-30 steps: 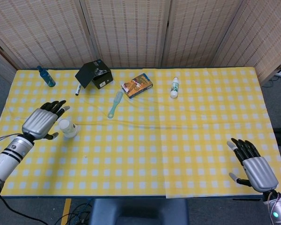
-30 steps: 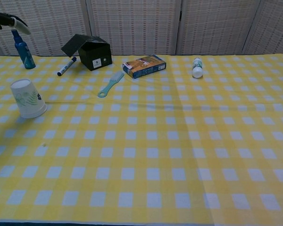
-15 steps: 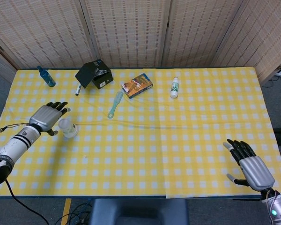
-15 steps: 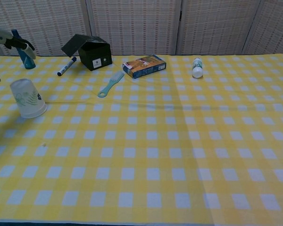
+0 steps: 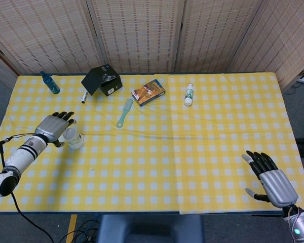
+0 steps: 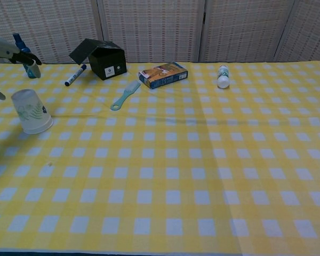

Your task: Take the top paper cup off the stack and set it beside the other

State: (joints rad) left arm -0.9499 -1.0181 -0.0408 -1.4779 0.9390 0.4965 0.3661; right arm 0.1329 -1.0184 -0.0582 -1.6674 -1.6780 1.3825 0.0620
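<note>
An upside-down stack of white paper cups [image 5: 73,137] [image 6: 30,111] with a green print stands on the yellow checked table at the left. My left hand [image 5: 54,126] is right beside it on its left, fingers spread around the top without gripping. In the chest view only its fingers and part of its back show at the left edge above the cups. My right hand [image 5: 273,179] hovers open near the table's front right corner, far from the cups.
Along the back stand a blue bottle [image 5: 50,82], an open black box [image 5: 102,80], a marker [image 5: 84,96], a teal comb [image 5: 124,113], an orange-blue carton [image 5: 148,91] and a lying white bottle [image 5: 189,94].
My left hand has dropped lower and come in closer to the cup stack. The right hand shifted slightly. The cups have not moved.
</note>
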